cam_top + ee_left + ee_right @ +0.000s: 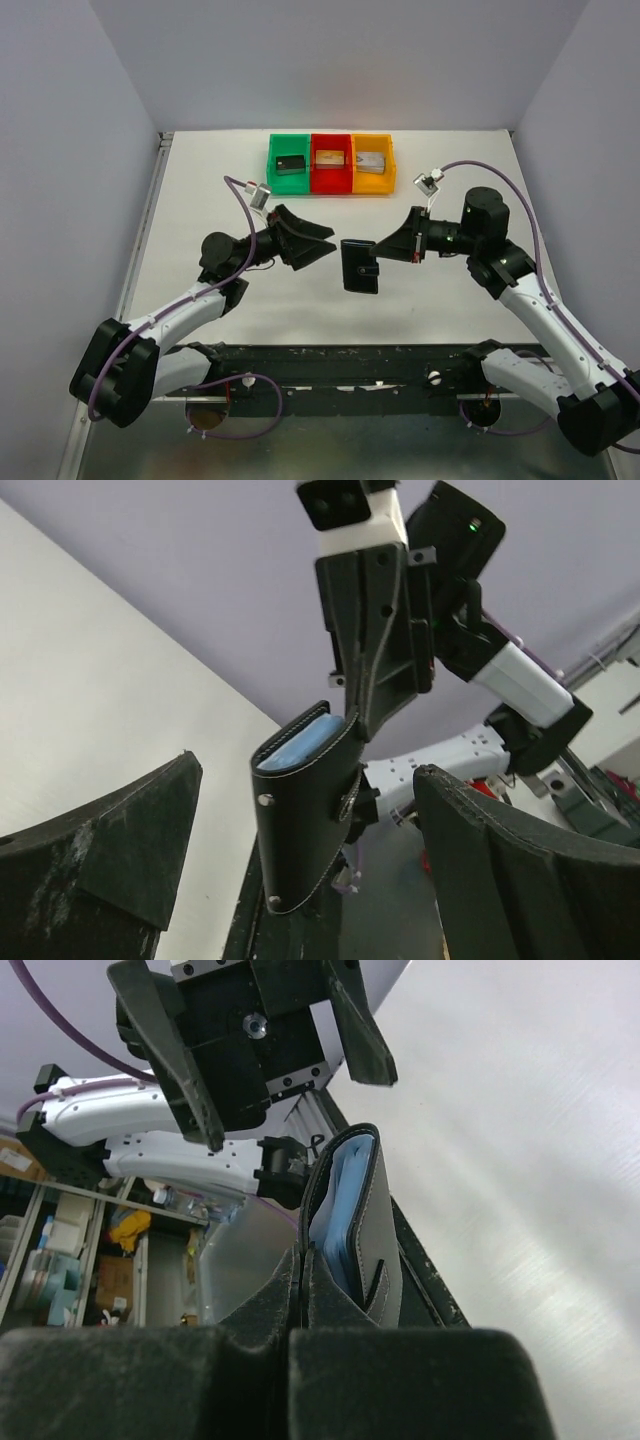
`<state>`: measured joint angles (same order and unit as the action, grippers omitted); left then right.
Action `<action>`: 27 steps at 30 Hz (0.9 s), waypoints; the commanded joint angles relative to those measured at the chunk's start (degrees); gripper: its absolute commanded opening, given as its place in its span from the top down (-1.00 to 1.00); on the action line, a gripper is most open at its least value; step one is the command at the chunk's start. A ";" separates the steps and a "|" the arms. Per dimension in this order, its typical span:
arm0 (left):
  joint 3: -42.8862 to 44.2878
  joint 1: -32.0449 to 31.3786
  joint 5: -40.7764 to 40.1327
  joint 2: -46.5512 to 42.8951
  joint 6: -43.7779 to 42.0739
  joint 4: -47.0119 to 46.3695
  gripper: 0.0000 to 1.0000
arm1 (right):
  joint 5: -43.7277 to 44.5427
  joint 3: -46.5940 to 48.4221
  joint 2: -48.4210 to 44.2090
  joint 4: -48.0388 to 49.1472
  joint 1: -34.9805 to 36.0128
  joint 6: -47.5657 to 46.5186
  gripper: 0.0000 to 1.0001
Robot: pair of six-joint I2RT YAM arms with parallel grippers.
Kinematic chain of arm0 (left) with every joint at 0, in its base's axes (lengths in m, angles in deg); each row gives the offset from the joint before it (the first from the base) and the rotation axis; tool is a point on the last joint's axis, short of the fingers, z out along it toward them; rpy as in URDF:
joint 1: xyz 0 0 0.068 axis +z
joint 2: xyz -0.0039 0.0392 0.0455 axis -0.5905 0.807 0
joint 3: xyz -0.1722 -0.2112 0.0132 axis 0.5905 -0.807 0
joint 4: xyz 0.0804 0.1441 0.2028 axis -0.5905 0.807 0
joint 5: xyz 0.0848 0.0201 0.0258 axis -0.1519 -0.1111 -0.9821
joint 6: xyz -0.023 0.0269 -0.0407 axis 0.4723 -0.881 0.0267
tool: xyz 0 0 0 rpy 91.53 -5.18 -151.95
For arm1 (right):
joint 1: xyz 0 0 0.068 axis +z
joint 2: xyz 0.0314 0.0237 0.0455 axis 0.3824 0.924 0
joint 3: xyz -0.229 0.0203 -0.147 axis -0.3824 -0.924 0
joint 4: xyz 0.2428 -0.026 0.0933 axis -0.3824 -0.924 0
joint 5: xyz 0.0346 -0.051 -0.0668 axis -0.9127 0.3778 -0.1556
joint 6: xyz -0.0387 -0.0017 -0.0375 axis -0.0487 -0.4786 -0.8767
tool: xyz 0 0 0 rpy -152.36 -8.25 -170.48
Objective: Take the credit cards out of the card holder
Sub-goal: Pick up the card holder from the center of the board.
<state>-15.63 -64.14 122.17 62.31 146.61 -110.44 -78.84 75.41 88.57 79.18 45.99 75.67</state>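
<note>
Step in hand: passing the card holder [360,266] from the right gripper to the left.

Right gripper [378,246]: fingers clamped on one edge of the card holder. It is held off the table [200,200], mid-workspace, between the two arms.

Left gripper [326,243]: fingers spread wide, just beside the card holder, not touching it.

Card holder: black, pale stitching, folded nearly shut. A pale blue card visible inside, at the open edge.

Next move, judged: the left fingers must close on the card holder itself, at its free side. The card holder may twist in the grip.
</note>
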 commanded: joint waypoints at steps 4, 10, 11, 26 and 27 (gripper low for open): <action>1.06 -4.40 3.55 -2.32 -4.95 -0.21 -0.98 | -3.18 2.67 1.68 8.41 2.95 5.38 0.99; -0.26 -4.49 3.01 -4.34 -6.36 2.18 -0.98 | -3.89 3.81 2.30 11.12 3.83 6.96 0.99; -0.26 -4.49 3.01 -4.61 -6.54 2.53 -0.98 | -3.97 3.90 2.30 11.49 4.00 7.14 0.99; 0.53 -4.93 6.62 -4.61 -6.10 0.24 -0.67 | -3.10 4.51 4.06 11.23 4.44 5.74 0.99; 0.53 -5.01 6.62 -4.61 -6.27 0.42 -0.63 | -3.01 4.51 4.23 11.23 4.44 5.65 0.99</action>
<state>-15.37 -68.60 126.48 58.60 141.43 -107.97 -81.09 77.60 92.37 89.54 49.93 82.12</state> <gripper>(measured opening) 0.857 0.013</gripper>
